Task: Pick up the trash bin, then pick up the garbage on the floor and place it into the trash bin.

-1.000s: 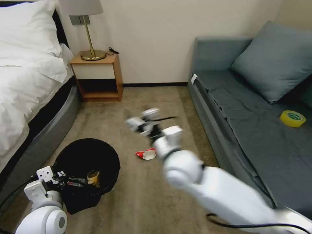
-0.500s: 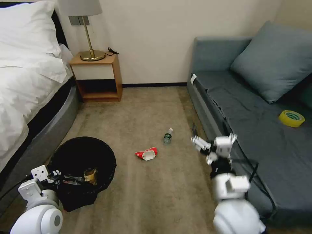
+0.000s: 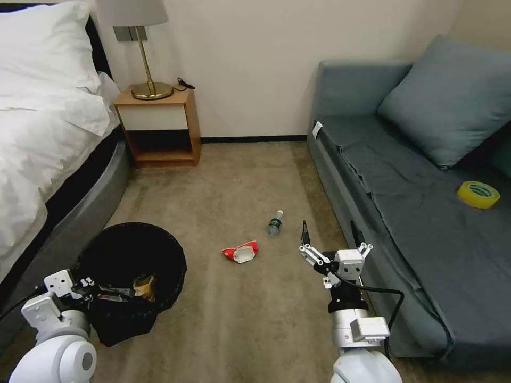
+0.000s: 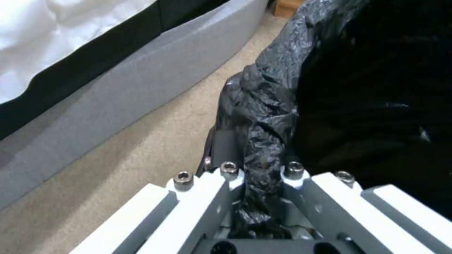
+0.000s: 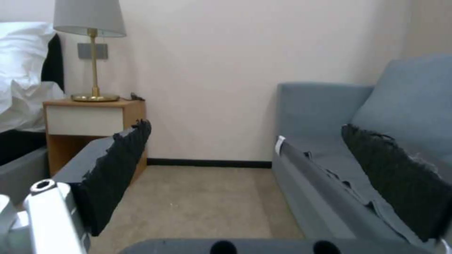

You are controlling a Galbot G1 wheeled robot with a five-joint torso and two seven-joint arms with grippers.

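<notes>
We've just swung our right end effector [image 3: 330, 234] back from over the bin [image 3: 130, 255], jaws wide and empty. The packet [image 3: 240, 251] and bottle [image 3: 274, 223] lie on the floor just left of it. Our left end effector [image 3: 85, 290] is clamped on the bin's rim.

A bedroom; bed [image 3: 37, 122], bedside lamp [image 3: 139, 42], grey sofa [image 3: 415, 175]

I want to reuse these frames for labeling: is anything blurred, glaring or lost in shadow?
Head view: sharp, evenly lit, the trash bin interior nearly black. Left wrist view: soft, the left gripper close up, the liner's dark folds merging. Right wrist view: the right gripper pads slightly fuzzy at their edges, no glare.
</notes>
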